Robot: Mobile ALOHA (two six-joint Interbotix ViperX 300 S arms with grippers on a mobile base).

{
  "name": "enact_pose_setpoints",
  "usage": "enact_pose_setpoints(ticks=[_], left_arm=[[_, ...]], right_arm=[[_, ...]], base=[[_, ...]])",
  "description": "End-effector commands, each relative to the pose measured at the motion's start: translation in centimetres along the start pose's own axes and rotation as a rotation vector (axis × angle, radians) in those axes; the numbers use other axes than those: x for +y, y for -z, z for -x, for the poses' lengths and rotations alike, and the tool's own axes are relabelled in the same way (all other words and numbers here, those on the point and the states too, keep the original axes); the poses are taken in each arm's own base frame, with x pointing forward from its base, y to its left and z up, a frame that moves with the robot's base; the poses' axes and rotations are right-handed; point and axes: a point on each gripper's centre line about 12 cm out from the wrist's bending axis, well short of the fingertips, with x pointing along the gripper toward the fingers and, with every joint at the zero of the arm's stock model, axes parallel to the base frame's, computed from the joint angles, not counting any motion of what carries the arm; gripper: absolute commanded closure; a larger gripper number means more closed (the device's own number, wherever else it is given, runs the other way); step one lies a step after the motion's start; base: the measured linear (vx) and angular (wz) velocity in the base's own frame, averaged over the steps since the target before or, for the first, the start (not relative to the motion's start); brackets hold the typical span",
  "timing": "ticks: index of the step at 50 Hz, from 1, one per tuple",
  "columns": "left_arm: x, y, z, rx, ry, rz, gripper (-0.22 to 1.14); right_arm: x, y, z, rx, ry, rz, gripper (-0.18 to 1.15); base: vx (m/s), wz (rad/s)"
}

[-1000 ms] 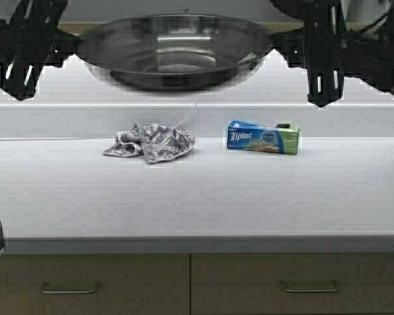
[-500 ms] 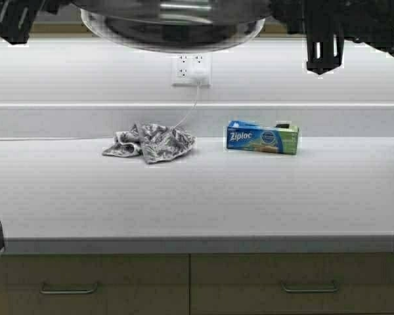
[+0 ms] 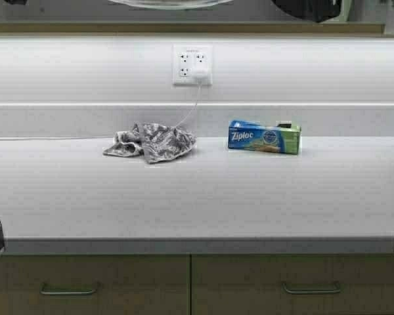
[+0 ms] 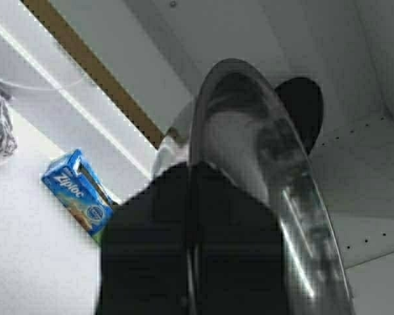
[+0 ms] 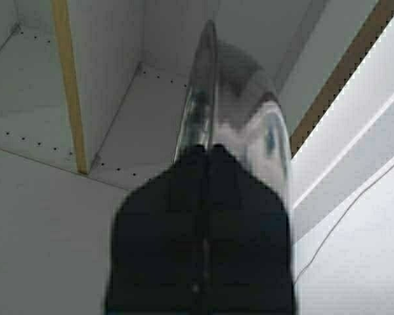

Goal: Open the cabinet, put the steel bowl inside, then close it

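Cabinet (image 5: 65,131) looks open already; both grippers (image 4: 190,197) (image 5: 203,197) clamp the steel bowl (image 4: 262,151) rim, lifted at shelf level. Setting it in and closing remain.

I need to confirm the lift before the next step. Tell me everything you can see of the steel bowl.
The steel bowl is shiny, thin-walled stainless steel with a flared rim, its surface mirroring its surroundings. It is held up at the open cabinet, in front of the pale grey interior with rows of shelf-pin holes. The left gripper clamps one side of the rim and the right gripper the opposite side. In the high view only a sliver of its underside shows at the top edge. Nothing else touches it.
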Motion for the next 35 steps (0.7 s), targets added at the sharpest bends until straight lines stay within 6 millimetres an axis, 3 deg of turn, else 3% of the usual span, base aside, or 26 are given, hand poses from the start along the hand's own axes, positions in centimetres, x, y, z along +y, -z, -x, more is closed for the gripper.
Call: enact_pose_setpoints(ticks=[1,14,25,35], left_arm=[[-1.9,-0.1,-1.0,0.005,0.049,-0.011,0.89],[-2.9,-0.7,-2.9,-0.004,0.062,-0.008,0.89],[-4.2,-1.4,-3.6,-0.021,0.091,-0.007,0.89],[-4.2,-1.4,-5.2,-0.010,0.069,-0.005,0.89]], right_arm=[[2.9,0.3,-1.0,0.020,-0.061,0.027,0.90],[4.6,-0.5,-2.6,0.009,-0.066,0.040,0.90],[4.6,-0.8,-4.2,0.007,-0.048,0.036,0.90],[4.6,-1.0,-5.6,0.000,-0.036,0.013,0.90]], base=[[0.01,0.00],[0.04,-0.01],[0.14,-0.01],[0.20,0.01]])
